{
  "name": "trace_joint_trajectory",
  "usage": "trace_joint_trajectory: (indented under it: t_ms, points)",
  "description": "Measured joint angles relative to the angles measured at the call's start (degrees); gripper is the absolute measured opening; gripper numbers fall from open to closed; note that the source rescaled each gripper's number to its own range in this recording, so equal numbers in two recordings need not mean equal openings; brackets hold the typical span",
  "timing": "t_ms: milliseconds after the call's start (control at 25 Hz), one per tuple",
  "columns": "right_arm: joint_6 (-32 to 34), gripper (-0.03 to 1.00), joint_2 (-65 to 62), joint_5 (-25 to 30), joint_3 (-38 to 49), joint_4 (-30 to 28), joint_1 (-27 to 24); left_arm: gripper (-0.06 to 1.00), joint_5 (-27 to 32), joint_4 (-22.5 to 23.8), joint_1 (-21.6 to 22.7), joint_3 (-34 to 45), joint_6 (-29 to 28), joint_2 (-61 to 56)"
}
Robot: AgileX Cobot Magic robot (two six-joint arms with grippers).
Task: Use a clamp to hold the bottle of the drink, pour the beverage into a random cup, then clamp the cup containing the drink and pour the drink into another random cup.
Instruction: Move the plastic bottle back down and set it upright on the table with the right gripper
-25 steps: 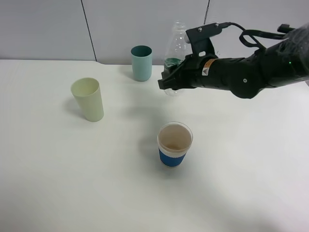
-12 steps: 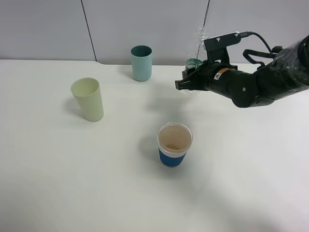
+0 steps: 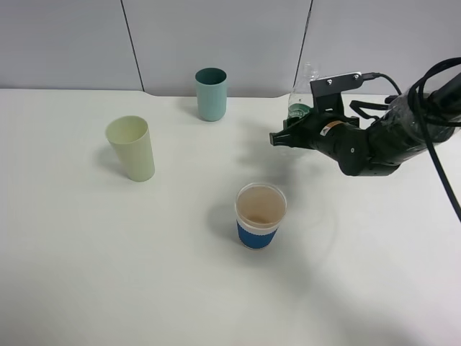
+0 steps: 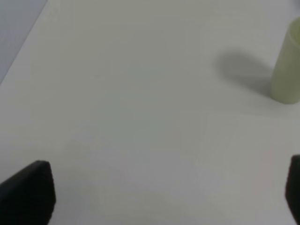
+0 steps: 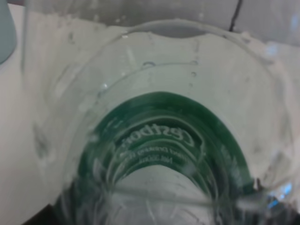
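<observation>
My right gripper (image 3: pixel 289 133) is shut on a clear plastic bottle (image 3: pixel 300 108) with a green label, held upright at the back right of the white table. The bottle fills the right wrist view (image 5: pixel 154 140). A cup with a blue band (image 3: pixel 260 215) has a brownish inside and stands in front of the bottle, apart from it. A pale green cup (image 3: pixel 131 148) stands at the left and a teal cup (image 3: pixel 211 94) at the back. My left gripper (image 4: pixel 161 199) is open and empty over bare table, with the pale green cup (image 4: pixel 287 70) off to one side.
The white table (image 3: pixel 108 274) meets a grey panelled wall (image 3: pixel 72 43) at the back. Black cables (image 3: pixel 439 94) loop over my right arm. The teal cup's edge shows in the right wrist view (image 5: pixel 5 28).
My right arm has carried the bottle to the right and lower, away from the middle of the table. The three cups have not moved.
</observation>
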Motion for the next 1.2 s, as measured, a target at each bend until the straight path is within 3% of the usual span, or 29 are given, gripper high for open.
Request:
trace_joint_trajectory:
  t_ms: [1200]
  points:
    - [-0.12,0.00,3.35,-2.89,0.05,-0.06,-0.07,1.00,0.00,0.00,0.00,0.00,0.00,0.00]
